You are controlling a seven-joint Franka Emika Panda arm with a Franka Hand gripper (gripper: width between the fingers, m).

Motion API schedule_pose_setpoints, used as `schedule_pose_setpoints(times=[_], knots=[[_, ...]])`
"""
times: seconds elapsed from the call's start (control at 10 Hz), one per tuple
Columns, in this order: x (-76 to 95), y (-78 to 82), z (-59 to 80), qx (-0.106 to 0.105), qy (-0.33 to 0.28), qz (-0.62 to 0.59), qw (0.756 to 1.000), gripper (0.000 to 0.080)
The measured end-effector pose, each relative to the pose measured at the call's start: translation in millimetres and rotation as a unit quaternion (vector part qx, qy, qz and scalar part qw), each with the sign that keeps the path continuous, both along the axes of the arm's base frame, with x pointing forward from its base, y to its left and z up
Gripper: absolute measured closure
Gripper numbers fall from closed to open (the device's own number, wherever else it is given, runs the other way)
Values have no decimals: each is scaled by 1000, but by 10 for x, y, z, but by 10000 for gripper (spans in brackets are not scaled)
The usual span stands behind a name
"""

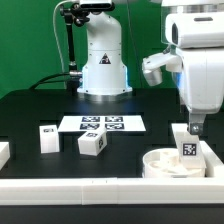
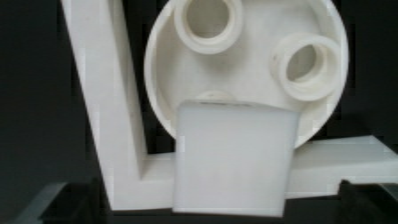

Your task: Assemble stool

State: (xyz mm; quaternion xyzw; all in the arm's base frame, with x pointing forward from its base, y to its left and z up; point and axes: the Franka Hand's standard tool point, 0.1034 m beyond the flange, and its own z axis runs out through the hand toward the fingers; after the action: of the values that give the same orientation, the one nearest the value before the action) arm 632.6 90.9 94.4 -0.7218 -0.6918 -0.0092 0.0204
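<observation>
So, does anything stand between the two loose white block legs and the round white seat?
Nothing visible. Only bare black table lies between the round white plastic seat and the nearer white block leg or the farther leg. Two of its sockets show open.

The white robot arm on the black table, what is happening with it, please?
The open two-finger gripper of the white robot arm hangs over the short round white plastic seat, at the exterior view's right. One tagged white block leg stands upright on it between the fingers, apparently not clamped. Two round sockets in the seat are empty. Two other white block legs lie loose on the black table near the marker board.
</observation>
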Motion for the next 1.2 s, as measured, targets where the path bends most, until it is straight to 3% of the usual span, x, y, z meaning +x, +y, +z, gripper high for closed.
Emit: schedule_pose_setpoints(times=[0.7, 0.8, 0.9, 1.2], knots=[[-35, -12, -163, -1, 12, -13, 1000, 153], [-35, -17, -165, -1, 13, -14, 1000, 355], [-35, -24, -165, -1, 13, -14, 1000, 464], [-35, -36, -166, -1, 14, -34, 999, 462]])
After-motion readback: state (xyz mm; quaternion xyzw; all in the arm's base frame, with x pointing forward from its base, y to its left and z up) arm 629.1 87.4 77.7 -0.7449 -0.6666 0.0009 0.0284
